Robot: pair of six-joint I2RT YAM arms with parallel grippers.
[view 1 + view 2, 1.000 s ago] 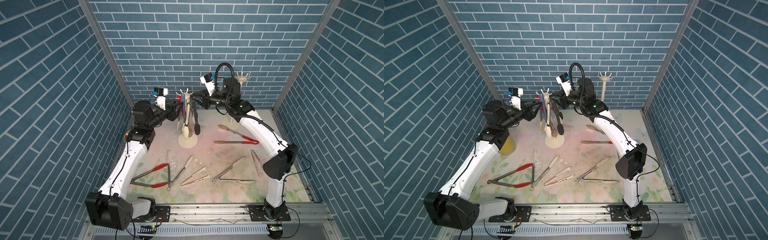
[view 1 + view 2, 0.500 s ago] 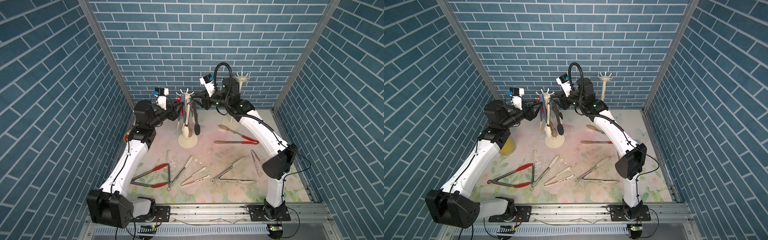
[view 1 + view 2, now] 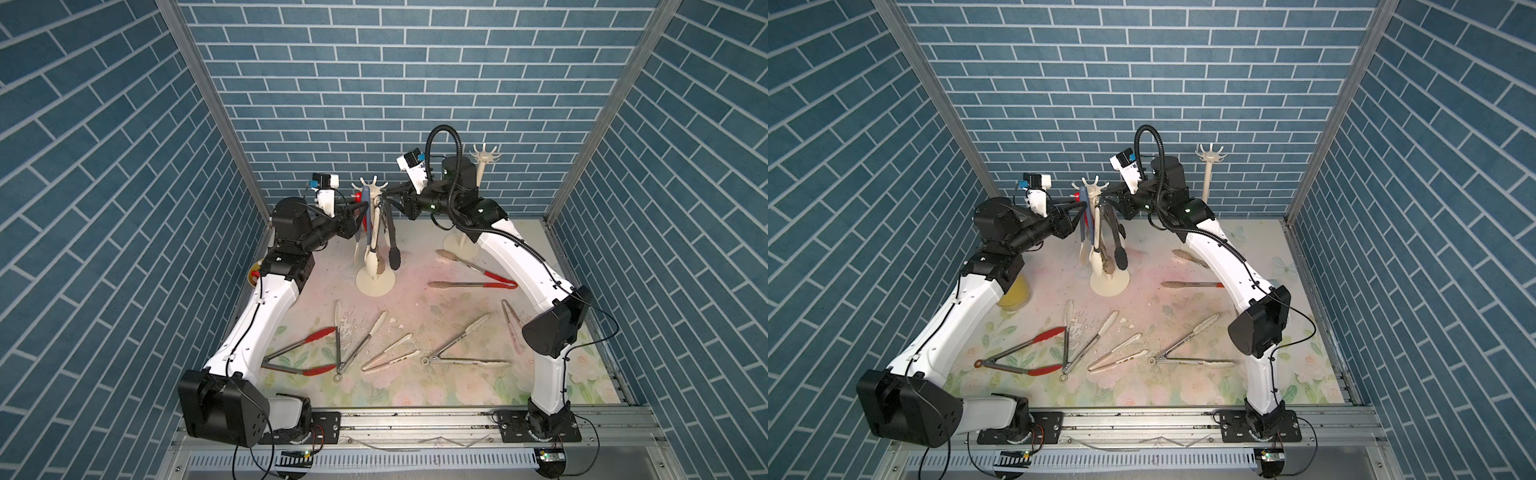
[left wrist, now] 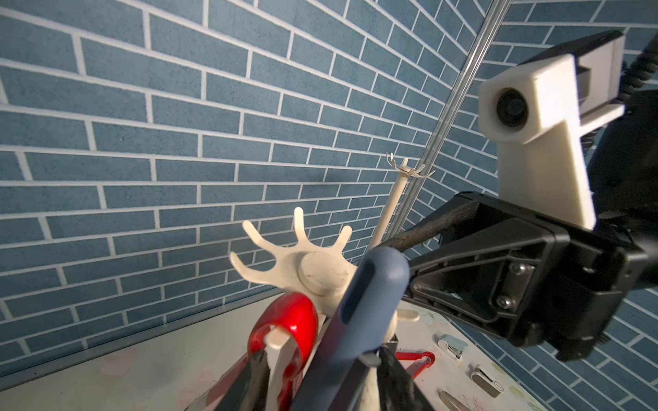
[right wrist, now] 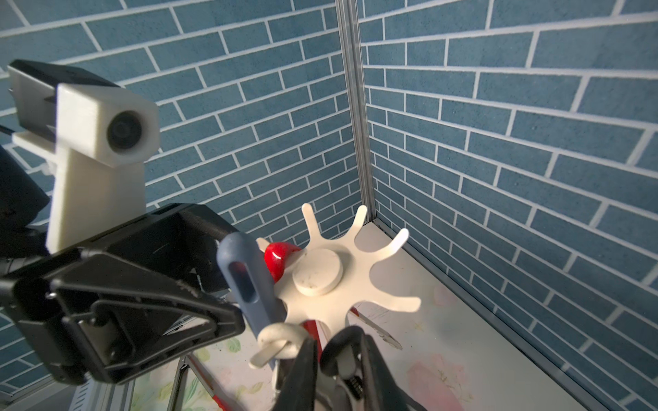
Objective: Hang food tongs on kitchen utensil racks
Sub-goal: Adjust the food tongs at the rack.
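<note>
Both arms meet at the crown of the nearer kitchen utensil rack [image 3: 375, 282] [image 3: 1095, 186] [image 4: 320, 274] [image 5: 318, 275]. My left gripper [image 3: 360, 210] [image 3: 1080, 208] [image 4: 325, 377] is half open around slim blue food tongs [image 3: 365, 216] [image 4: 370, 284] [image 5: 245, 284], upright beside the hooks, top above the crown. My right gripper [image 3: 388, 195] [image 3: 1105, 195] [image 5: 338, 377] is shut on the loop of black food tongs [image 3: 392, 249] [image 5: 338, 347], just under a hook. Red tongs [image 4: 292, 320] [image 5: 279, 258] and cream tongs [image 3: 371, 259] [image 5: 281, 336] hang there. The farther rack [image 3: 484, 156] [image 3: 1211, 153] stands bare.
Several tongs lie on the floral mat: red-tipped ones [image 3: 299, 357], steel with cream tips [image 3: 353, 340] [image 3: 461, 349], beige [image 3: 390, 353], pink [image 3: 513, 328], red-handled [image 3: 473, 284]. A yellow cup [image 3: 1015, 295] sits under the left arm. Brick walls close three sides.
The right wrist has crept slightly toward the nearer rack. The left arm has crept slightly too; the blue tongs have barely moved.
</note>
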